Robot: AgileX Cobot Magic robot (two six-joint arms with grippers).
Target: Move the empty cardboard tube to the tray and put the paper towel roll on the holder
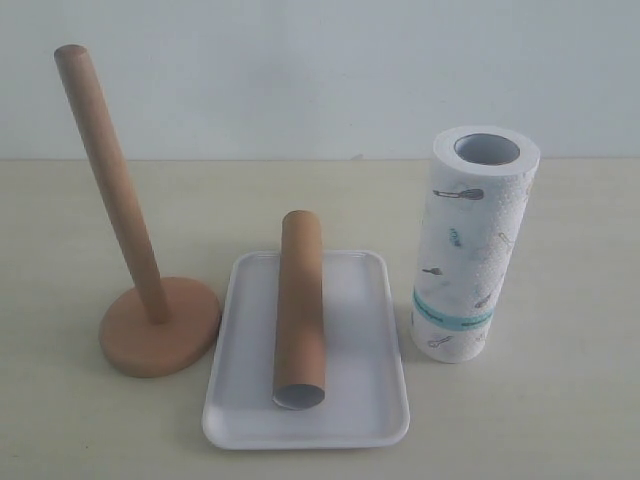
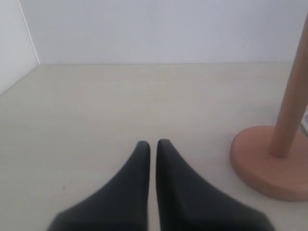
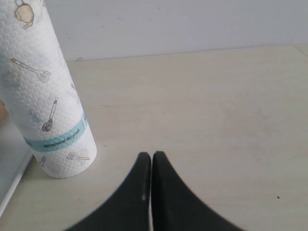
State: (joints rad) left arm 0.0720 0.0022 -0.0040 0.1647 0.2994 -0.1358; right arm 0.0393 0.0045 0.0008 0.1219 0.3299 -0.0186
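Observation:
The brown cardboard tube (image 1: pixel 300 310) lies lengthwise in the white tray (image 1: pixel 375 405), its open end toward the front. The paper towel roll (image 1: pixel 473 245) stands upright on the table right of the tray, teal band low; the right wrist view also catches the roll (image 3: pixel 45 96). The wooden holder (image 1: pixel 158 325) stands bare left of the tray, its pole leaning in the view. My left gripper (image 2: pixel 153 143) is shut and empty, with the holder's base (image 2: pixel 269 166) off to one side. My right gripper (image 3: pixel 151 155) is shut and empty beside the roll. Neither gripper shows in the exterior view.
A pale wall runs along the back of the light table (image 1: pixel 560 400). A corner of the tray (image 3: pixel 7 159) shows at the edge of the right wrist view, next to the roll.

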